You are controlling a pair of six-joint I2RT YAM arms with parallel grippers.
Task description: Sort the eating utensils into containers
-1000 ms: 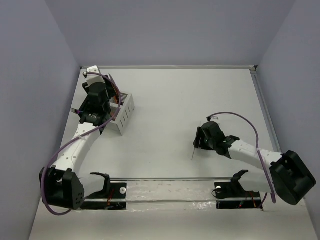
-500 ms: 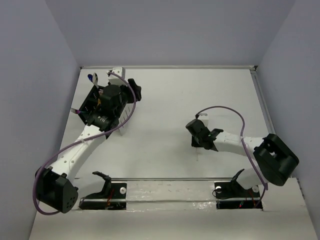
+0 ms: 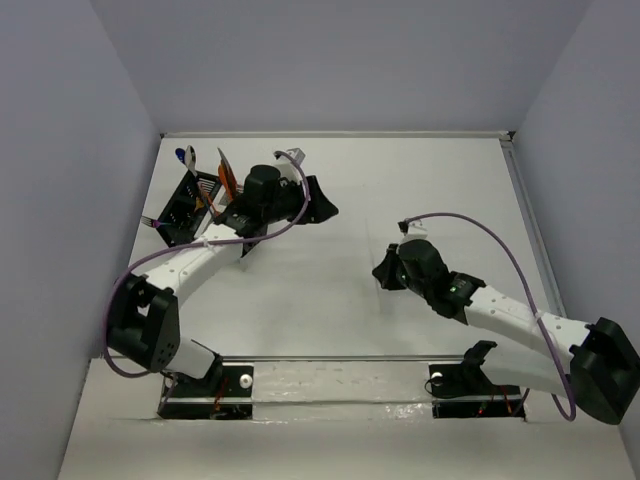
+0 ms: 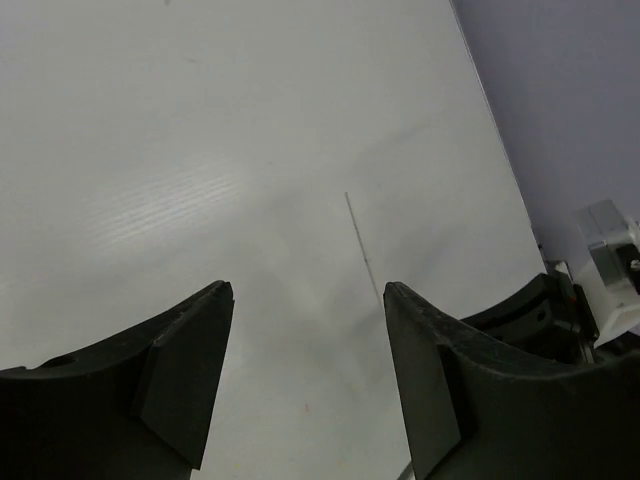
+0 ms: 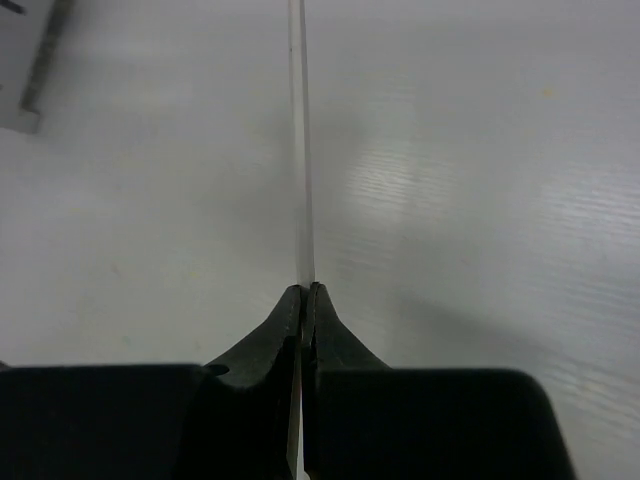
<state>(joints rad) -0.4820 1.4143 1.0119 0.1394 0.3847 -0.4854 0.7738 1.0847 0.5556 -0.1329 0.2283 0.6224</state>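
Left gripper [image 4: 307, 292] swung off caddies [image 3: 182, 208], jaws apart | right gripper [image 5: 303, 292] pinches thin stick [image 5: 298, 150] | caddies half-hidden under left arm [image 3: 190, 262]

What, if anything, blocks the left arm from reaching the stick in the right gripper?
Probably nothing, so likely yes: the left gripper is open and faces the stick, with only table between them. The right gripper pinches the stick near its middle.
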